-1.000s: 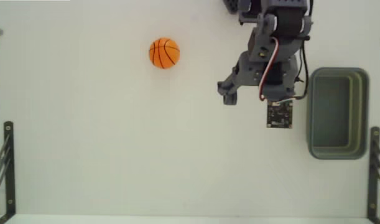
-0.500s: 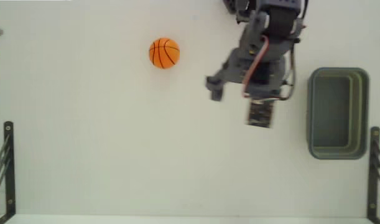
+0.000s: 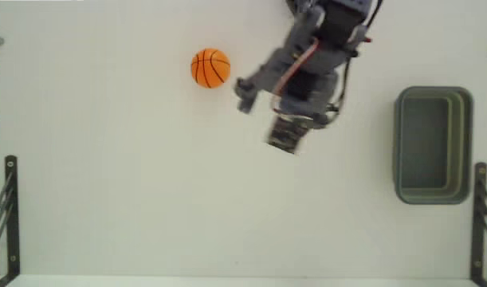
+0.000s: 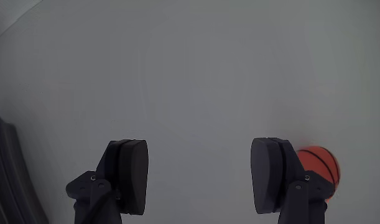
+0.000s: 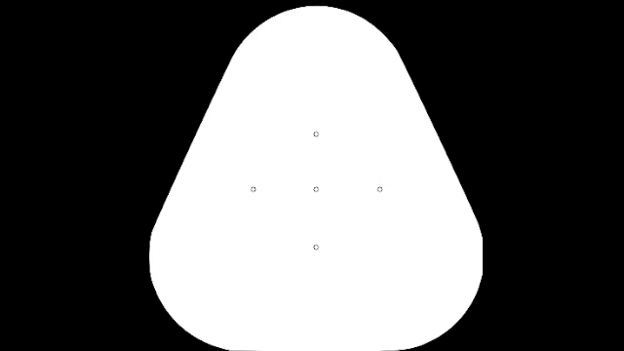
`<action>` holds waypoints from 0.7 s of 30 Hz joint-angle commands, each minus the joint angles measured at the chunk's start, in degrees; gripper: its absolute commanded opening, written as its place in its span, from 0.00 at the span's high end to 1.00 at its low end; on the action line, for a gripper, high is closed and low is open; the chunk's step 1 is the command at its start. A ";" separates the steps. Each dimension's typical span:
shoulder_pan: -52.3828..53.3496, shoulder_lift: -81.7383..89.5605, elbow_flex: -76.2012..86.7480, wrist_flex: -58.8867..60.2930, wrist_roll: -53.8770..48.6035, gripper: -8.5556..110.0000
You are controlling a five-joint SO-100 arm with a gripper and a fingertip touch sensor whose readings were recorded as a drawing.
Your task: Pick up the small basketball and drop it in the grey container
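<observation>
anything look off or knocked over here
Nothing stands out. The small basketball sits whole on the white table, the grey container stands upright and empty at the right of the fixed view, and the tool hangs open with nothing in it, the ball just beside one finger.

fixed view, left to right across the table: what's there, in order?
Black bracket at the left edge → small basketball → hand, held near the ball but clear of it → grey container → black bracket at the right edge.
</observation>
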 commanded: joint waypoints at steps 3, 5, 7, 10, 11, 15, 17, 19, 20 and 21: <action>6.74 1.93 0.30 1.10 0.26 0.00; 9.12 1.93 0.30 1.10 0.26 0.00; 11.11 1.93 0.30 1.10 0.26 0.00; 14.29 1.93 0.30 1.10 0.26 0.00; 15.48 1.93 0.30 1.10 0.26 0.00; 19.32 1.93 0.30 1.10 0.26 0.00; 21.59 1.93 0.30 1.10 0.26 0.00; 23.40 1.93 0.30 1.10 0.26 0.00; 24.41 1.93 0.30 1.10 0.26 0.00; 25.08 1.93 0.30 1.10 0.26 0.00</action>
